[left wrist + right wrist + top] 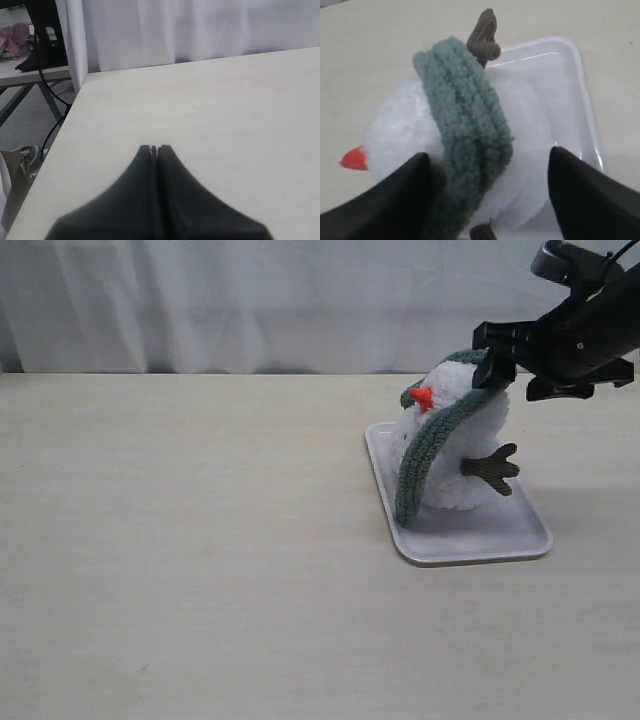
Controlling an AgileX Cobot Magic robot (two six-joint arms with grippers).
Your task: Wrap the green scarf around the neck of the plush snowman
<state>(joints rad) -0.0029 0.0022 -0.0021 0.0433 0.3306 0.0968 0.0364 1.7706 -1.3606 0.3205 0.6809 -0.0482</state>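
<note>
Exterior view: green scarf (424, 446) over snowman (458, 486)

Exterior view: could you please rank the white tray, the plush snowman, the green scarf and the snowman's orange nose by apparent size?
1. white tray
2. plush snowman
3. green scarf, though part of it passes over the head out of sight, so this rank is unsure
4. orange nose, clearly smallest

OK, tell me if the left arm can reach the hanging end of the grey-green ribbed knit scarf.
Probably, reach permitting. The scarf end hangs on the fluffy white plush snowman's side facing bare table. The left gripper, shut, lies outside the exterior view; the right gripper straddles the head.
</note>
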